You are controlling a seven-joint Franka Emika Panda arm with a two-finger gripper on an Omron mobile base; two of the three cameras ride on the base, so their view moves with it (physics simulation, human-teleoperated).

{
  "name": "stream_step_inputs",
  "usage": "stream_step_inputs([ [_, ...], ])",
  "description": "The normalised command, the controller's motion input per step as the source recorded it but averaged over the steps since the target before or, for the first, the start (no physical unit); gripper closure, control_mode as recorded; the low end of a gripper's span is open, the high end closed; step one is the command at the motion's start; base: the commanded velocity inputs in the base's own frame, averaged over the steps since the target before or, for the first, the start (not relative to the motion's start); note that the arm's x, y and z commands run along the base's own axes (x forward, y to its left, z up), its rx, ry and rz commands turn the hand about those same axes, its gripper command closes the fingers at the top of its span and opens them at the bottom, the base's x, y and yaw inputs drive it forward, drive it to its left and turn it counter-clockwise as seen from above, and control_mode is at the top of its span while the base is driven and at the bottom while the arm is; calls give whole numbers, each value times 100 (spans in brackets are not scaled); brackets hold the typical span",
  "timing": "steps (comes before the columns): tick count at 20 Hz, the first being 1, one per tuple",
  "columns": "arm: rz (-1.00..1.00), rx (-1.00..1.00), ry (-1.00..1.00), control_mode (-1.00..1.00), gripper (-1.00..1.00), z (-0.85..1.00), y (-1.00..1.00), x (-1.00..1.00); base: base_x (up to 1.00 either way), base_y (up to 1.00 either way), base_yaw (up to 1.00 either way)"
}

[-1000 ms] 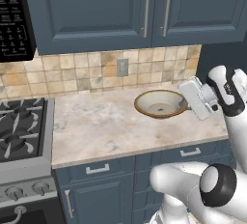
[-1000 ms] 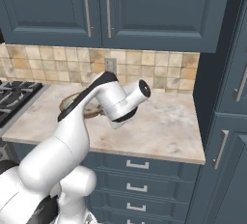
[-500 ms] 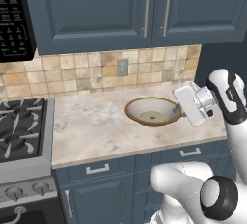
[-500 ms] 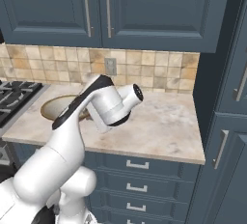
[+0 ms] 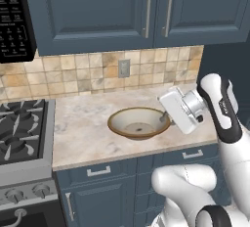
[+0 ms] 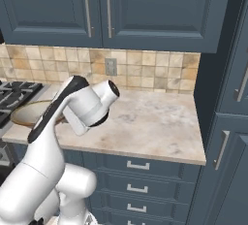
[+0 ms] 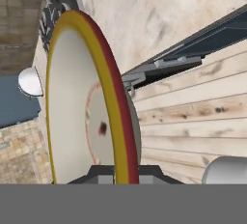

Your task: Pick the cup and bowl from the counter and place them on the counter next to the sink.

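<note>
gripping the bowl (image 5: 138, 123) by its right rim, the gripper (image 5: 165, 118) sits mid-right in the left base view, fingers closed thin on the rim edge. bowl is centre frame there, a bit below the middle, tan-brown rim w/ beige speckled inside, seen over the counter (image 5: 88, 123); can't tell if its underside touches the stone or hangs just above it. it looks about level, maybe slightly tipped.

in the right base view the bowl (image 6: 29, 113) shows at the left edge, mid-height, partly hidden behind the white arm; the counter (image 6: 155, 127) runs across the middle to the right, w/ a tiled backsplash (image 6: 145, 71) and a wall outlet (image 6: 111, 66) above it.

hand view: bowl (image 7: 72, 107) fills the left half, seen edge-on, rim (image 7: 113, 97) running from upper left to bottom centre w/ a yellow and red tint. gripper (image 7: 126, 172) at bottom centre, dark finger tips either side of the rim, pinching it.

stovetop (image 5: 19, 133) sits at the left of the left base view, just beside the counter. dark blue cabinets (image 5: 122, 11) across the top, microwave (image 5: 12, 20) upper left.
</note>
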Motion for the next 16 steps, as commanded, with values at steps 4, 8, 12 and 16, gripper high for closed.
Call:
stream_step_inputs([
  [4,10,0,2,-100,100,9,41,-38,0,0,0],
  [8,3,0,0,-100,100,0,9,-12,0,0,0],
  [12,0,0,0,-100,100,0,0,0,0,0,0],
  [16,0,0,0,-100,100,0,0,0,0,0,0],
])
